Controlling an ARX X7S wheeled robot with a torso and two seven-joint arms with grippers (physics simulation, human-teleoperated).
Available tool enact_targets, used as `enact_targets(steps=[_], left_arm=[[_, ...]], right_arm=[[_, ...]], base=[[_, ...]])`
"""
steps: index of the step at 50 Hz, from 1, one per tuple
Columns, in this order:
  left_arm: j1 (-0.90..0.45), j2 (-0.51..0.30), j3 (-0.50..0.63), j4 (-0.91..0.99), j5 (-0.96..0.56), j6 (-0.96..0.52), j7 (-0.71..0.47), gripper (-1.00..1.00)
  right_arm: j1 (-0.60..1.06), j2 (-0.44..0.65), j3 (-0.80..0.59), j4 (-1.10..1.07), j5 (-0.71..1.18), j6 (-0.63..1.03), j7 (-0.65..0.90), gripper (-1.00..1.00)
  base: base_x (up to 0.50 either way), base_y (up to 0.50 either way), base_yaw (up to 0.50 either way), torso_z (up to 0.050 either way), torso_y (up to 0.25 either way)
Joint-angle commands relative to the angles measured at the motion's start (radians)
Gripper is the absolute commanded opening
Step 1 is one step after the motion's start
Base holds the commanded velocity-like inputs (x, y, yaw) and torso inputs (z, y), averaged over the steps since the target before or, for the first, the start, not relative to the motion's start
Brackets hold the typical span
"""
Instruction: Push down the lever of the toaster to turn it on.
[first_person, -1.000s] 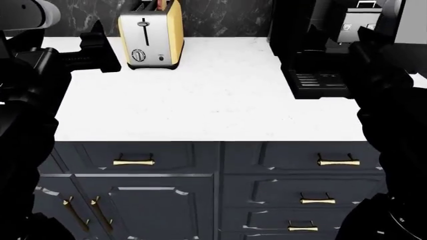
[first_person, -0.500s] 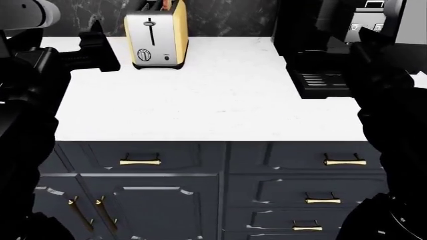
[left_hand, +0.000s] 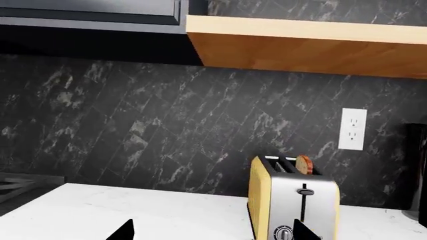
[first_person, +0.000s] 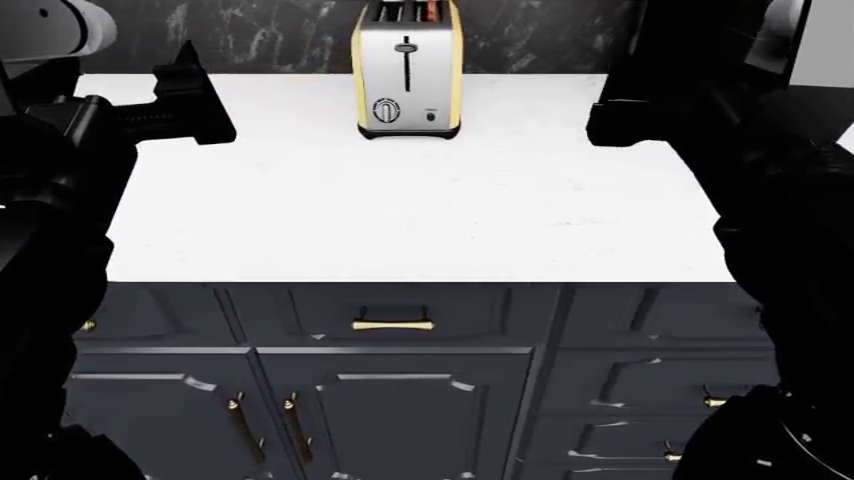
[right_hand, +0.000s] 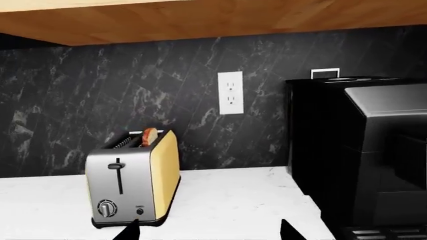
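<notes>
The toaster (first_person: 407, 75), with yellow sides and a steel face, stands at the back middle of the white counter (first_person: 400, 210). Its lever (first_person: 406, 45) is a black tab at the top of the vertical slot. It also shows in the left wrist view (left_hand: 305, 191) and the right wrist view (right_hand: 117, 165). Toast (right_hand: 149, 136) sticks out of one slot. My left gripper (first_person: 200, 95) hovers left of the toaster, open and empty. My right gripper (first_person: 621, 105) hovers to its right, open and empty. Neither touches the toaster (left_hand: 293, 205) (right_hand: 133, 180).
A large black coffee machine (right_hand: 360, 160) stands right of the toaster against the dark marble wall. A white outlet (right_hand: 230, 92) is on the wall behind. Dark cabinets with gold handles (first_person: 392, 324) lie below the counter edge. A wooden shelf (left_hand: 307, 47) hangs overhead.
In the head view the toaster has shifted from the far left to the middle, and the coffee machine's tray has left the view. The arms hold the same pose.
</notes>
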Motion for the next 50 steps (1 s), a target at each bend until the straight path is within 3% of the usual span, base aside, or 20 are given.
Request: enact_targets(steps=[1,15,50], left_arm=[[0.002,-0.002,0.000,0.001,-0.005,0.000,-0.005,1.00],[0.001,-0.005,0.000,-0.001,-0.013,-0.006,-0.011,1.00],[0.001,-0.010,0.002,-0.006,-0.030,-0.001,-0.023,1.00]], right_arm=[[-0.001,-0.001,0.006,-0.005,0.010,0.007,0.005,1.00],[0.005,-0.012,0.031,-0.005,0.029,0.029,0.011,1.00],[0.011,-0.011,0.042,0.005,0.057,0.041,0.032,1.00]], base=[[0.00,0.50,0.00,0.000,0.000],[0.02,0.50,0.00,0.000,0.000],[0.44,0.14,0.00,0.000,0.000]])
